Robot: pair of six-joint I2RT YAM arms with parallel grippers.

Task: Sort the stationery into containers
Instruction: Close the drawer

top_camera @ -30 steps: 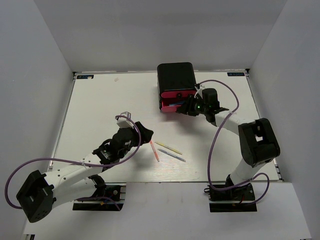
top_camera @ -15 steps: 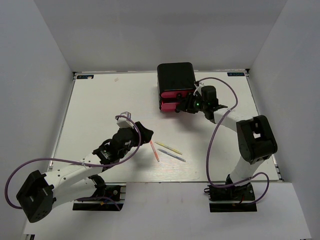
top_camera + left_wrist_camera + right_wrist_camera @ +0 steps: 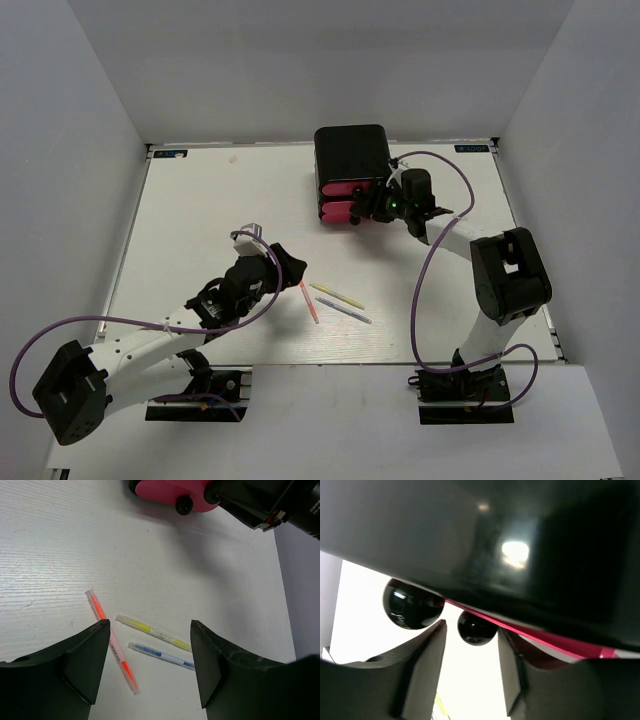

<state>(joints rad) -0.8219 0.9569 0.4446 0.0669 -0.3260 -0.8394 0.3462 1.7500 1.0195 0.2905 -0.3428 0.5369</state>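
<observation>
The containers are pink-fronted drawers [image 3: 343, 200] with black knobs in a black box [image 3: 351, 150] at the table's back. My right gripper [image 3: 374, 207] is at the drawer fronts. In the right wrist view its jaws stand open on either side of one knob [image 3: 476, 626], with a gap on the left; a second knob [image 3: 413, 605] sits further left. My left gripper [image 3: 287, 267] hovers open above three thin pens on the table: a pink one [image 3: 112, 640], a yellow one [image 3: 152, 631] and a blue one [image 3: 160, 655]. Nothing is between its fingers.
White walls enclose the table on the left, back and right. The box stands near the back edge, right of centre. The right arm's purple cable [image 3: 440, 165] loops beside the box. The three pens [image 3: 335, 301] lie between the two arms.
The drawer that stood pulled out has slid back into the box as my right gripper moved toward it. Its jaws have widened a little. The left arm and the pens have not moved.
</observation>
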